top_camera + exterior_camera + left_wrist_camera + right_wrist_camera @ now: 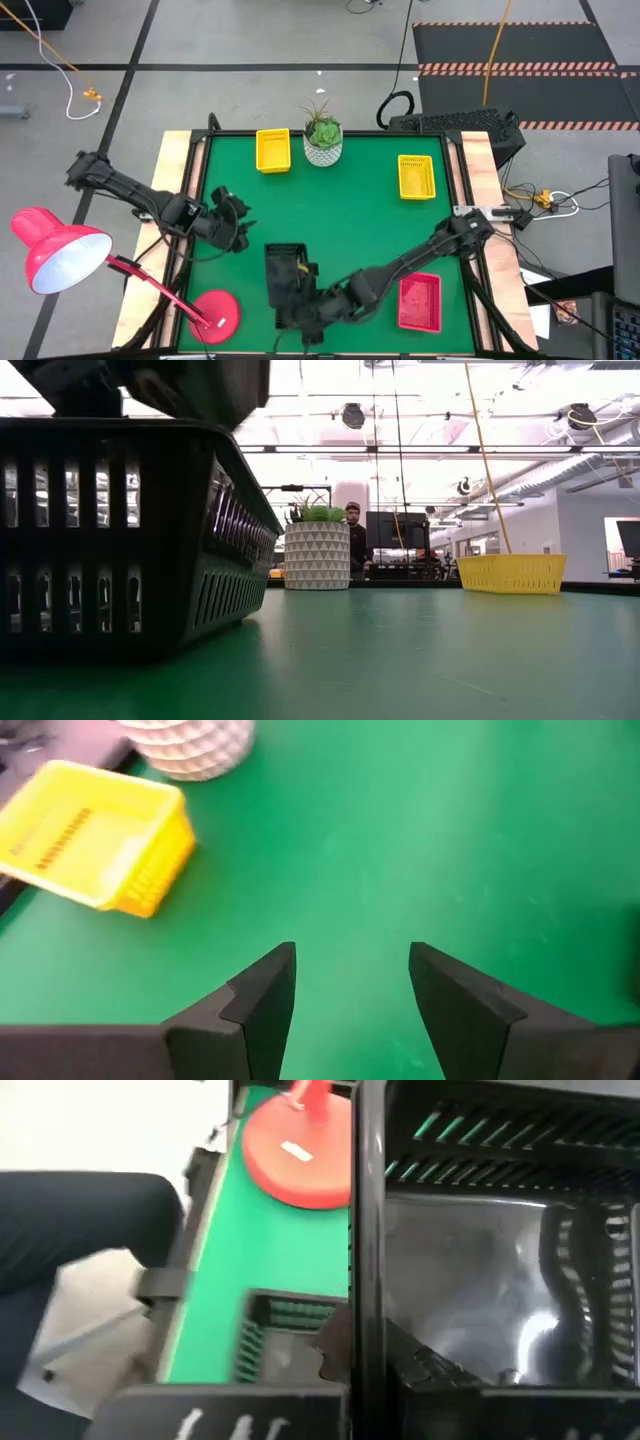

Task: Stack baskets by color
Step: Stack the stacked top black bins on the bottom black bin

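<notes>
Two yellow baskets (272, 150) (416, 176) stand on the far part of the green table (350, 220), and a red basket (419, 302) stands at the near right. Black baskets (285, 275) fill the near middle; one (110, 530) stands with its bottom on the table, close to the low camera. My right gripper (312, 305) reaches in from the right and is shut on a black basket (480, 1300). My left gripper (238, 222) hovers open over bare table at the left, with a yellow basket (95, 840) ahead of it. My right gripper has a black basket's side wall at its rim (365, 1280) between its two fingers; one dark finger (335, 1345) shows on the wall's outer side. The fingers slant down from the table's right and lie along the rim. Whether the basket is clear of the one below, I cannot tell.
A white ribbed plant pot (323, 140) stands at the far middle between the yellow baskets. A red lamp's round base (215, 313) sits at the near left corner, its head (55, 250) beyond the table's edge. A person (352, 535) stands in the room behind the pot.
</notes>
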Robot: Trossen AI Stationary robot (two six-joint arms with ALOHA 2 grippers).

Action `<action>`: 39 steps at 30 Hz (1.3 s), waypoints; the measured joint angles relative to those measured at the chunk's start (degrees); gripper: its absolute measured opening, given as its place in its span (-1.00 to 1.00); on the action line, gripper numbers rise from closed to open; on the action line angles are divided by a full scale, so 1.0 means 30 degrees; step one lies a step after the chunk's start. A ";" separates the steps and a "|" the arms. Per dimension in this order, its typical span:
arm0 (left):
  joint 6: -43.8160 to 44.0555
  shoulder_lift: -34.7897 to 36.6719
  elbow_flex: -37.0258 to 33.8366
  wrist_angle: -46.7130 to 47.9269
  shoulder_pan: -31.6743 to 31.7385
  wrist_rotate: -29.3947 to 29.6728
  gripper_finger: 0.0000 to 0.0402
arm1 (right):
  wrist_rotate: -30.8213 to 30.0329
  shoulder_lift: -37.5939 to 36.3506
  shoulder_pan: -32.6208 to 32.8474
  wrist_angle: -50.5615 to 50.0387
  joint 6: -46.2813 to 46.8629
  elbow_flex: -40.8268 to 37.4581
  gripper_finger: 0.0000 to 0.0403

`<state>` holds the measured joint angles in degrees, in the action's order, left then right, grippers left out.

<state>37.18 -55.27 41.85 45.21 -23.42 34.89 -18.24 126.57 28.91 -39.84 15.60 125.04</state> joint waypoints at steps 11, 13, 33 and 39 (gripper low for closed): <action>0.0682 0.0547 0.0000 0.0413 0.0388 0.0098 -0.02 | -0.0474 0.1251 0.0663 -0.0123 0.4184 0.0713 -1.00; 0.0861 0.0508 0.0000 0.0427 0.0242 0.0095 -0.02 | -0.0465 0.1259 0.0656 -0.0162 0.4810 0.0649 -1.00; 0.1795 0.0513 0.0000 0.0517 -0.1485 0.0053 -0.02 | 0.1601 0.1310 0.0656 0.2792 0.7531 -0.3454 -0.99; 0.1795 0.0507 0.0000 0.0515 -0.1479 0.0053 -0.02 | 0.2062 0.1281 0.0634 0.2858 0.7975 -0.4226 -0.98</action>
<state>42.57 -53.75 41.85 46.76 -27.86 35.05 -12.05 130.41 30.81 -31.26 39.53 112.37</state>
